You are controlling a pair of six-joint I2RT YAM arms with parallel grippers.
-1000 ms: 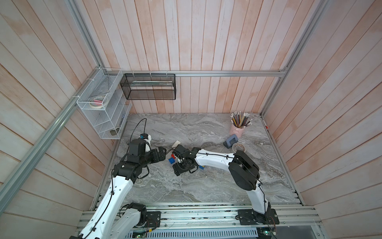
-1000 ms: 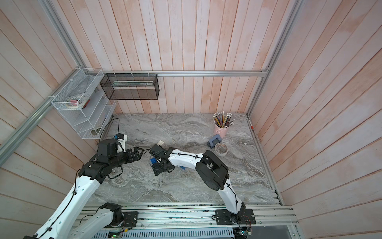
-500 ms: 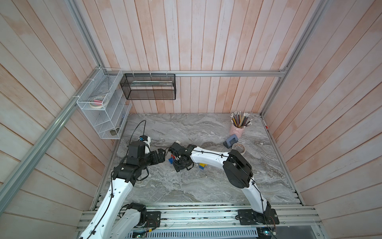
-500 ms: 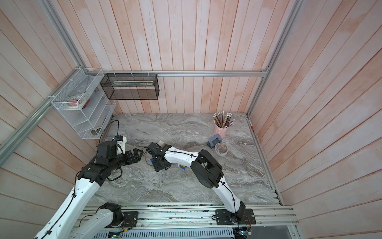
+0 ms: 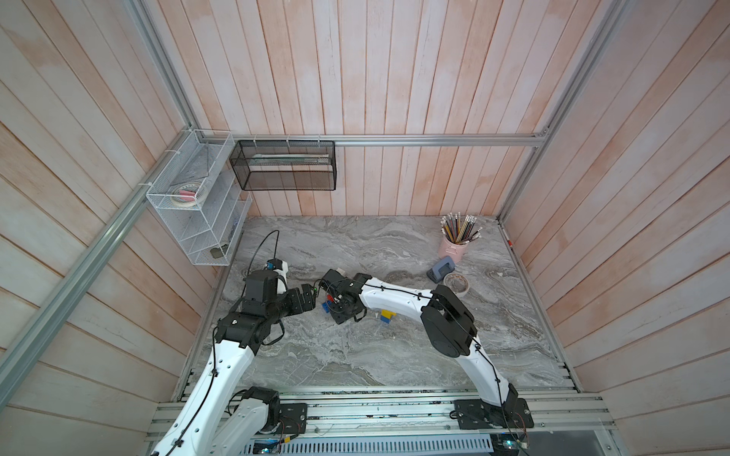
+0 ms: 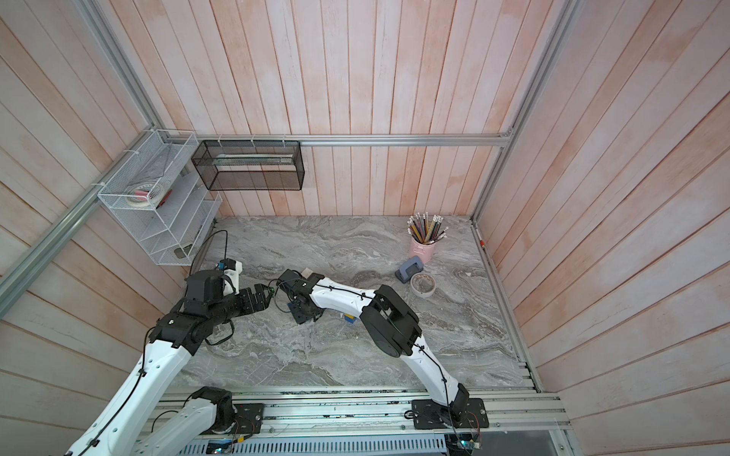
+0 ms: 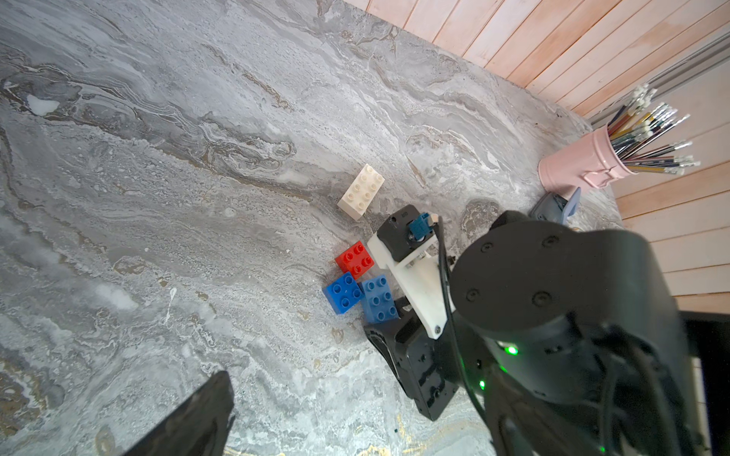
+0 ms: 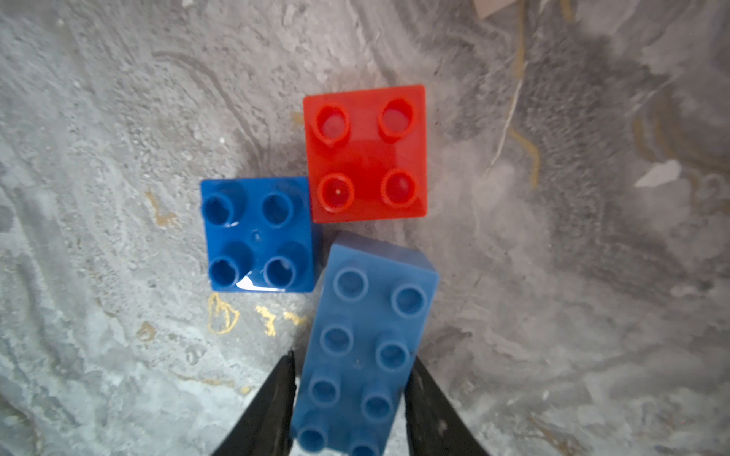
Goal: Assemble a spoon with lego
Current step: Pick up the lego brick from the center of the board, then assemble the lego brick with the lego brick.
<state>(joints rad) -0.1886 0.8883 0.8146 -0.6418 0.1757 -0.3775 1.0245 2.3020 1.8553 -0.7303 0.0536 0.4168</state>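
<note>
While the right gripper point(image 8: 352, 357) sits low over the marble table point(image 5: 355, 355), its two black fingers point(image 8: 276, 398) stand at the long sides of the oblong blue brick point(image 8: 375, 296), and the jaws are still closing on that brick near one end. Cannot tell whether the brick is off the surface. In the right wrist view, the square blue brick point(image 8: 256, 235) lies studs up just beside the free end of the oblong one. The red brick point(image 8: 365, 152) is just past both and touches a corner of the square blue one. All three are loose, none joined. In the left wrist view, the white brick point(image 7: 361, 191), an oblong, lies flat and apart from this cluster, on the far side of the right wrist. A small yellow-and-blue stack point(image 5: 387, 316) stands alone beside the right forearm in both top views, well apart from the cluster. The left gripper point(image 5: 309, 297) hangs just beside the cluster, facing the right gripper, jaws spread wide with nothing between them. Both fingers show in its own wrist view. The pink pencil cup point(image 5: 453, 249), grey hole punch point(image 5: 441, 269) and tape roll point(image 5: 455, 283) sit near the back right corner.
</note>
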